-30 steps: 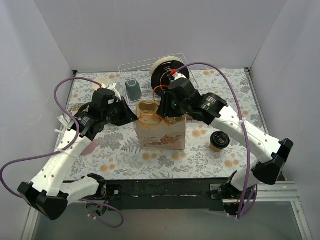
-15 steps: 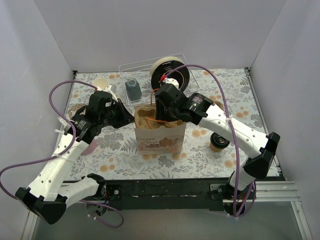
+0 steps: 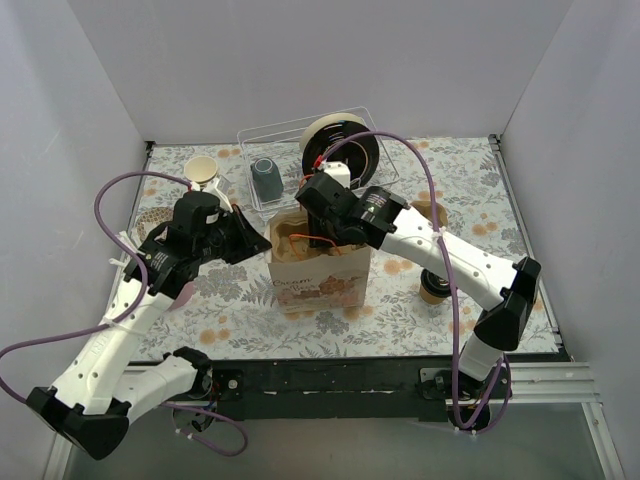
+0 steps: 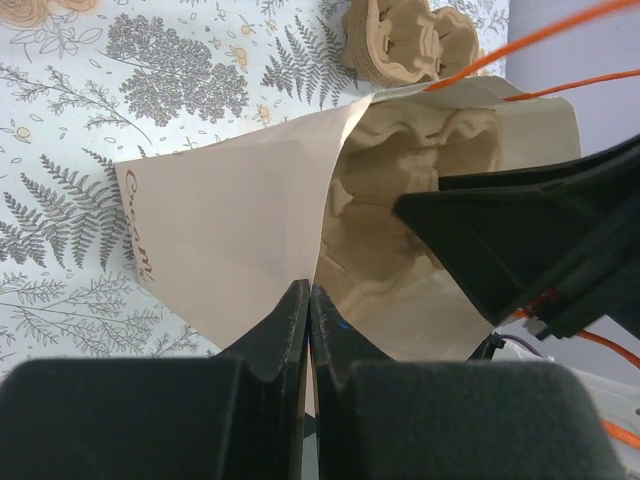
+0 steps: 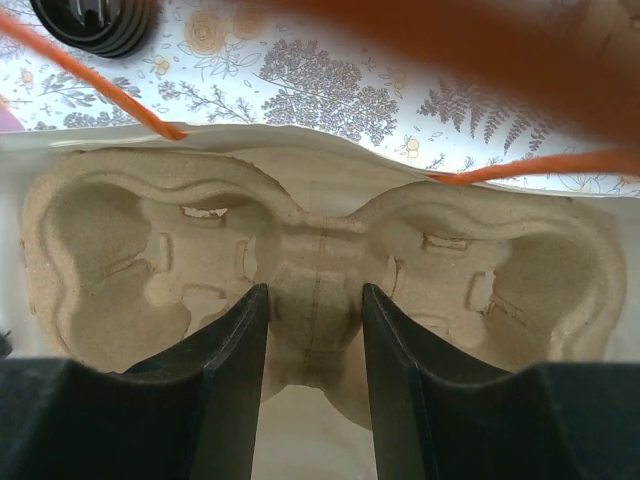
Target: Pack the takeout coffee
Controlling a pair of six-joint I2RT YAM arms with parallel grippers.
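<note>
Your counter [image 3: 250,322] is covered in a floral print, and near its middle stands the printed paper bag [image 3: 318,287], upright with its mouth open. Inside the bag sits a moulded pulp cup carrier [image 5: 130,270], its two empty wells side by side across the opening. A second, similar pulp carrier [image 4: 400,40] lies on the counter just beyond the bag.

The takeout coffee [image 3: 431,291], a tan cup with a black lid, stands on the counter to the right of the bag, well outside it. Your right arm crosses over it and hides part of it.

Your left fingers [image 4: 285,330] are pressed together on the bag's left top edge, pinching the paper wall where it folds. Your right fingers [image 5: 235,350] reach down into the bag's mouth and straddle the narrow bridge between the carrier's wells, closed against it on both sides.
</note>
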